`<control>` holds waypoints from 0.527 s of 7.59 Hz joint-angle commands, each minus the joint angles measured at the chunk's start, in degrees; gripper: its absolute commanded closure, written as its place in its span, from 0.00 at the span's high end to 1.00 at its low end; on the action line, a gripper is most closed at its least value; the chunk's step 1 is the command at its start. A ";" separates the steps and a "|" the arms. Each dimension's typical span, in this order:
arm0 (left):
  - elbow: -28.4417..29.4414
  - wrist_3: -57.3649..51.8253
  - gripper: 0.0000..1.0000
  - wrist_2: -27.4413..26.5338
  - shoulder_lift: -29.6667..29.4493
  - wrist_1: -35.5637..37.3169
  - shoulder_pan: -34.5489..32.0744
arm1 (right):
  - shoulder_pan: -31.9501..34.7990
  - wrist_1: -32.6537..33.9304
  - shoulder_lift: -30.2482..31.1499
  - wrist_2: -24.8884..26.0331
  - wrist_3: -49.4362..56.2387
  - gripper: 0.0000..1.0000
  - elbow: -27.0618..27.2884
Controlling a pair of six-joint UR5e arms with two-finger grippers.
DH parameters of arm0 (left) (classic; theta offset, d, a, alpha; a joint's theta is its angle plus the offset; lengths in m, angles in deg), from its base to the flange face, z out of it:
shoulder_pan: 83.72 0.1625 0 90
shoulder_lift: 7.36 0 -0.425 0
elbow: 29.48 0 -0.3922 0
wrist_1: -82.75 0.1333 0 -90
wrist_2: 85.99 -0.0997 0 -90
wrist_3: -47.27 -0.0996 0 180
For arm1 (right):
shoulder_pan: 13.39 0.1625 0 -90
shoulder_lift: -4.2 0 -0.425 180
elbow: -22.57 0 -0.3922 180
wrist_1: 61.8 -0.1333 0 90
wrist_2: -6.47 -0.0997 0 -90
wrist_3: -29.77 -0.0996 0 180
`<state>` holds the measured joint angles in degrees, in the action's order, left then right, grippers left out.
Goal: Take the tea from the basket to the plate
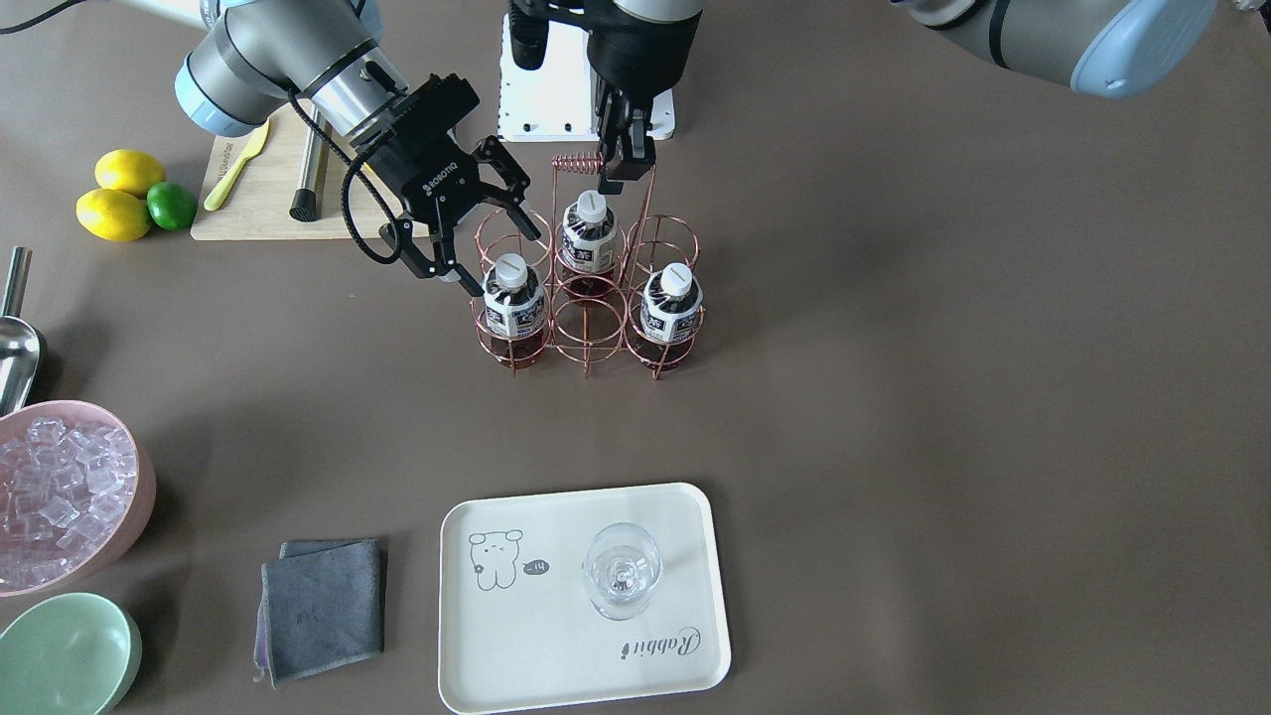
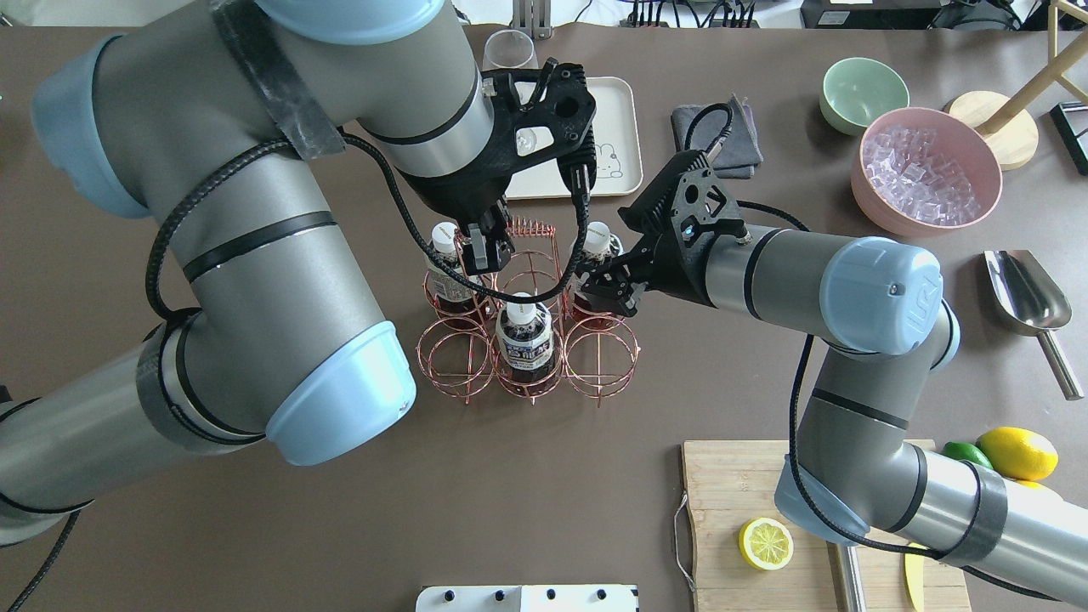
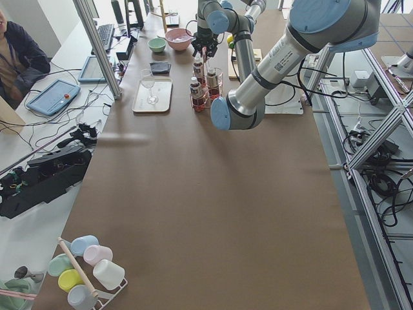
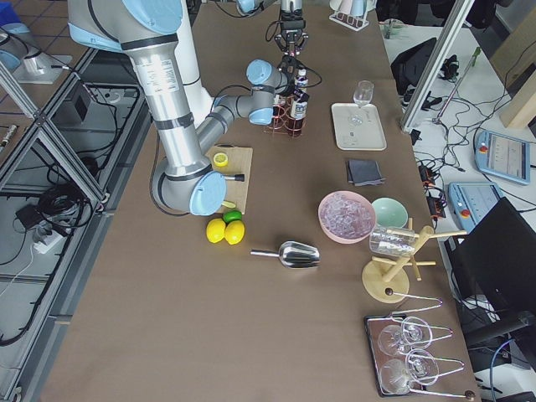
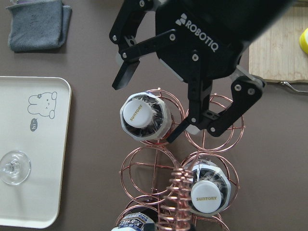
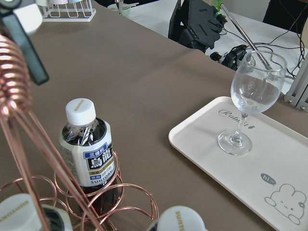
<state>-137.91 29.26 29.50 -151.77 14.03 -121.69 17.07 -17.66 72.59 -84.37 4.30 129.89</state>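
Observation:
The copper wire basket (image 1: 588,333) stands mid-table and holds three tea bottles (image 1: 513,303) (image 1: 588,238) (image 1: 671,303). My right gripper (image 1: 496,260) is open, with one finger on each side of the cap and neck of the tea bottle in the corner cell (image 5: 139,115), not closed on it. My left gripper (image 1: 624,171) is shut on the top bar of the basket's handle (image 1: 579,161), beside the coil. The cream plate (image 1: 556,636) with the bear drawing lies apart from the basket on the side away from me. It carries an empty wine glass (image 1: 621,571).
A grey cloth (image 1: 323,606) lies beside the plate, then a pale green bowl (image 1: 65,655) and a pink bowl of ice (image 1: 60,487). A metal scoop (image 1: 15,348), lemons and a lime (image 1: 171,207), and a cutting board (image 1: 253,189) are on my right side.

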 commanded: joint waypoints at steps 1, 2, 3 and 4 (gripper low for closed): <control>-0.03 0.00 0.00 0.00 -0.09 0.08 0.00 | 0.12 0.07 -1.15 0.93 0.95 0.87 -1.15; -0.03 0.00 0.00 0.00 0.00 0.08 0.09 | 0.21 0.07 -1.15 0.93 0.86 0.87 -1.33; -0.03 0.00 0.00 0.00 -0.09 0.08 0.00 | 0.21 0.42 -1.15 0.93 0.86 0.73 -1.33; -0.03 0.00 0.00 0.00 0.00 0.00 0.00 | 0.30 0.42 -1.15 1.02 0.86 0.31 -1.33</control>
<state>-137.94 29.26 29.50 -151.81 14.10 -121.66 17.26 -17.43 71.51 -83.47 5.16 128.66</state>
